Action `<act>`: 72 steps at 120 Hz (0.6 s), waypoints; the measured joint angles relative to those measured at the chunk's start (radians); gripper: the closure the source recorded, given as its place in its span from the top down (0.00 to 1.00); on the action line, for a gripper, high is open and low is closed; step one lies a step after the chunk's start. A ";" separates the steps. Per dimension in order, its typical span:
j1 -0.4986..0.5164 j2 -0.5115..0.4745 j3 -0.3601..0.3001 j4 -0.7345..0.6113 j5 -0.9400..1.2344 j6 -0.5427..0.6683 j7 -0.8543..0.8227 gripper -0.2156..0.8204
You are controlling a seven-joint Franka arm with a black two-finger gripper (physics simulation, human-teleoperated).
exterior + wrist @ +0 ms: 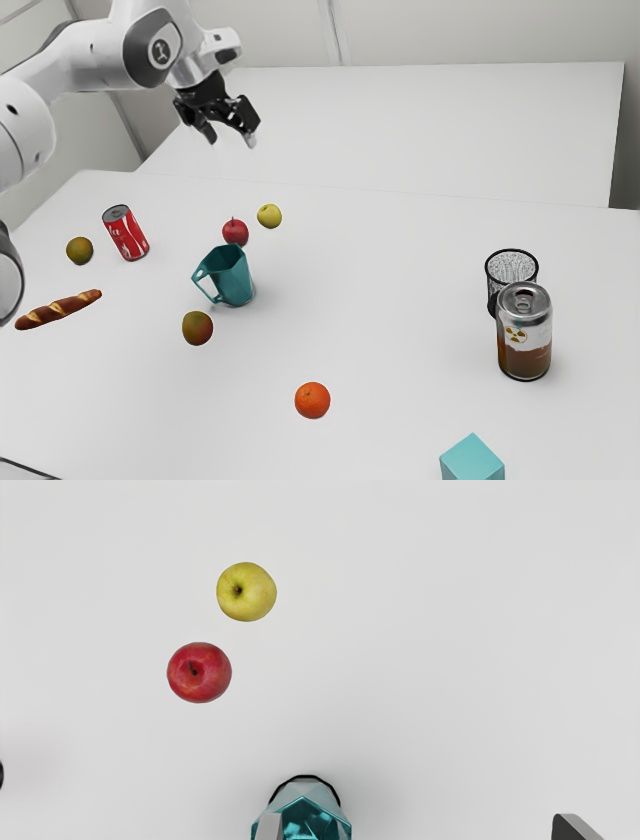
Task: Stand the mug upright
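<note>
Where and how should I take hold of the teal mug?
Probably by opposite walls of its faceted body, coming down from above with the pincer open. The teal mug has its mouth facing up, and its handle juts toward the exterior view's left, so I'd keep the fingers clear of that.
</note>
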 joint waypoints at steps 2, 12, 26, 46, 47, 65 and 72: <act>0.000 0.001 0.000 0.011 0.000 -0.014 0.000 0.78; -0.001 0.002 0.000 0.043 -0.001 -0.076 -0.001 0.78; 0.000 -0.002 0.001 0.051 -0.002 -0.131 -0.002 0.79; -0.001 -0.005 0.000 0.050 -0.005 -0.172 -0.003 0.79; -0.001 -0.005 0.000 0.050 -0.006 -0.174 -0.003 0.79; 0.000 -0.005 0.002 0.050 -0.016 -0.190 -0.006 0.79; 0.000 -0.005 0.002 0.050 -0.018 -0.194 -0.006 0.79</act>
